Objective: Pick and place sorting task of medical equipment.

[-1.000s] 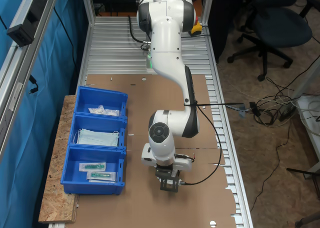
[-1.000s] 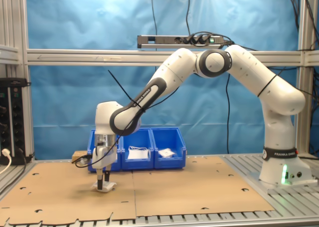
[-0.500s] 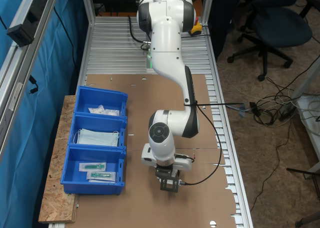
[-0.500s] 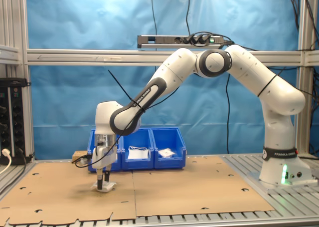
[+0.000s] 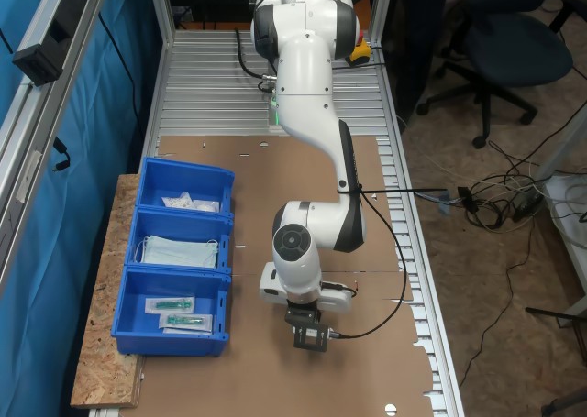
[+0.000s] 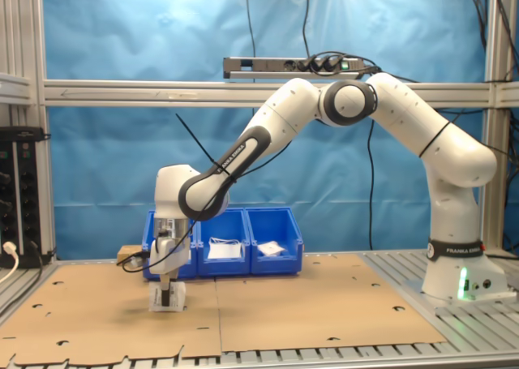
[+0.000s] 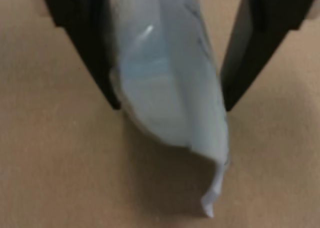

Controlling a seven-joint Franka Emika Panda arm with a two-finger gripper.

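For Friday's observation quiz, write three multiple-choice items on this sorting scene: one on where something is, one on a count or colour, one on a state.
1. Where is the white packet?
A. between the jaws, over the cardboard
B. in a bin
C. on the floor

2. How many blue bins stand in the row?
A. two
B. three
C. five

3. What state is the gripper in?
A. wide open and empty
B. shut on the packet
C. resting inside a bin

Key: 1 A, the white packet sits between the two dark jaws of the gripper above the brown cardboard sheet. 2 B, the first exterior view shows three blue bins side by side. 3 B, the wrist view shows the packet bowed between the jaws.
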